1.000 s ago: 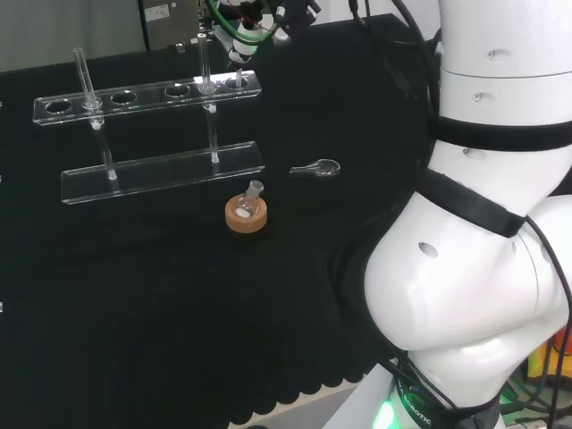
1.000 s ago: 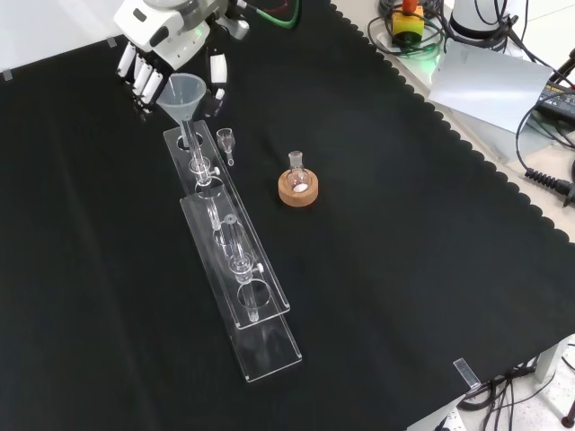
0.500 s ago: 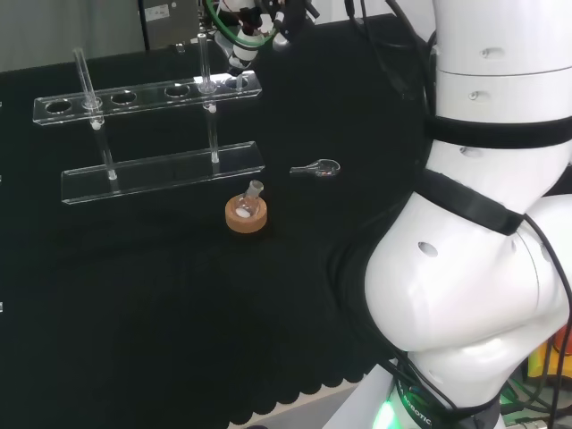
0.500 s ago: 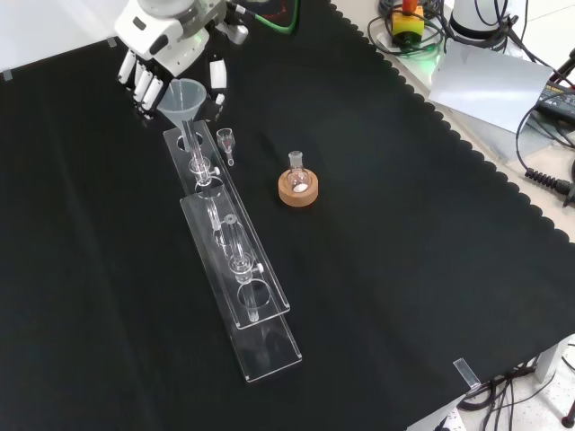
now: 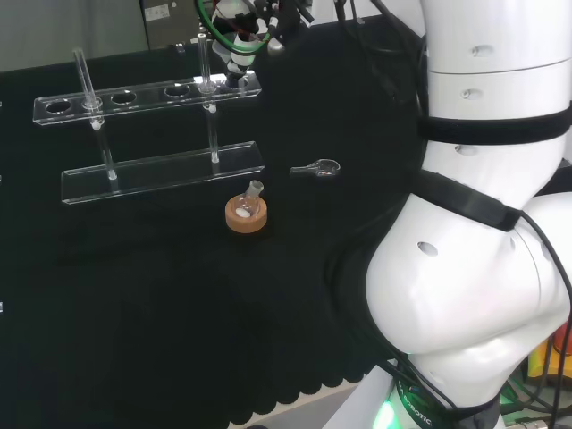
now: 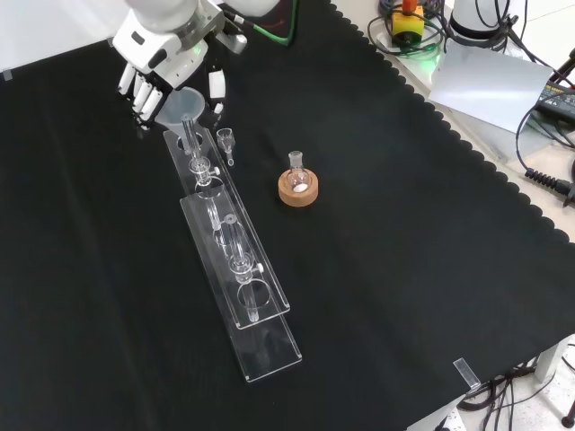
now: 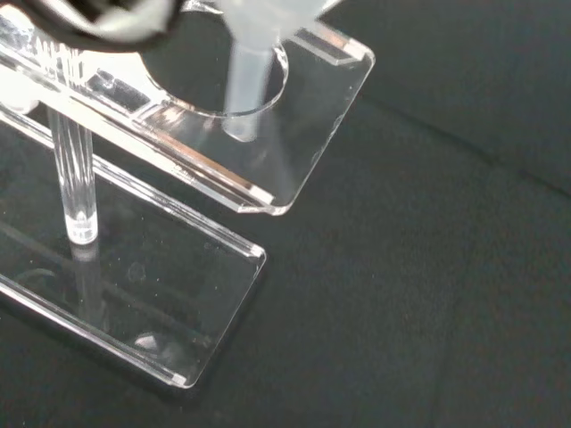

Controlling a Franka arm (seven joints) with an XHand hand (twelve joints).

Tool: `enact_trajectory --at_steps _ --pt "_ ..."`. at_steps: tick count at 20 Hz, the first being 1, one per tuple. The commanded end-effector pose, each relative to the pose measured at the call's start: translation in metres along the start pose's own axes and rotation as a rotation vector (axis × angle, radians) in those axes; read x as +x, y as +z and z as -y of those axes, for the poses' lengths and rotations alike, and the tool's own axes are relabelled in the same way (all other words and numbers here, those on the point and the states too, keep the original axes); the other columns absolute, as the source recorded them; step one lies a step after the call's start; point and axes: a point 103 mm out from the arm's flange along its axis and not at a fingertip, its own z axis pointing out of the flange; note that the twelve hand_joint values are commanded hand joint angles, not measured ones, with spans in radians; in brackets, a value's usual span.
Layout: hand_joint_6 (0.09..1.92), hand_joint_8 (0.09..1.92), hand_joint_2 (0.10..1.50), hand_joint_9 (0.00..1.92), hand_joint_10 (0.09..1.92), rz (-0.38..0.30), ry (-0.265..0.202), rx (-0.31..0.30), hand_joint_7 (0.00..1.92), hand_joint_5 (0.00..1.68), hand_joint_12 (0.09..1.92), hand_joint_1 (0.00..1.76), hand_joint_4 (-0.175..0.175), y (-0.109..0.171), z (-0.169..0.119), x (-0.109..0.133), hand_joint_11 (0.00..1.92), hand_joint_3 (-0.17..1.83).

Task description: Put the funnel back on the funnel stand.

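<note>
You're most of the way there. The hand [image 6: 160, 56] has its fingers curled round the cone of the funnel [image 6: 181, 106] at the far end of the clear funnel stand [image 6: 235, 260], and in the wrist view the funnel's stem [image 7: 244, 85] already passes down through the end hole of the stand's upper shelf. What's left, as far as I can judge, is to let the cone settle onto the hole's rim (I can't tell whether it rests there already), then release and lift the hand clear. The small flask on its cork ring [image 6: 297, 189] and the little glass scoop [image 6: 225, 141] sit on the worktop [image 6: 404, 269] nearby, well clear of the move.
</note>
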Motion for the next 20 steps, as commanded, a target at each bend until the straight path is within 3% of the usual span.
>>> enact_trajectory --at_steps 1,4,10,20 --pt "0.25 0.73 0.66 0.61 0.59 0.001 0.003 0.083 0.28 0.29 1.34 0.77 -0.056 0.009 -0.004 0.007 0.44 0.53" --pt "0.10 0.72 0.65 0.50 0.63 0.001 0.004 0.089 0.17 0.24 1.35 0.75 -0.056 0.009 -0.002 0.007 0.40 0.52" --pt "0.09 0.70 0.64 0.37 0.68 -0.005 0.010 0.065 0.07 0.19 1.38 0.73 -0.054 -0.001 0.014 0.008 0.34 0.51" --pt "0.09 0.70 0.63 0.35 0.71 -0.009 0.060 -0.025 0.08 0.19 1.40 0.72 -0.053 -0.035 0.089 0.009 0.32 0.49"
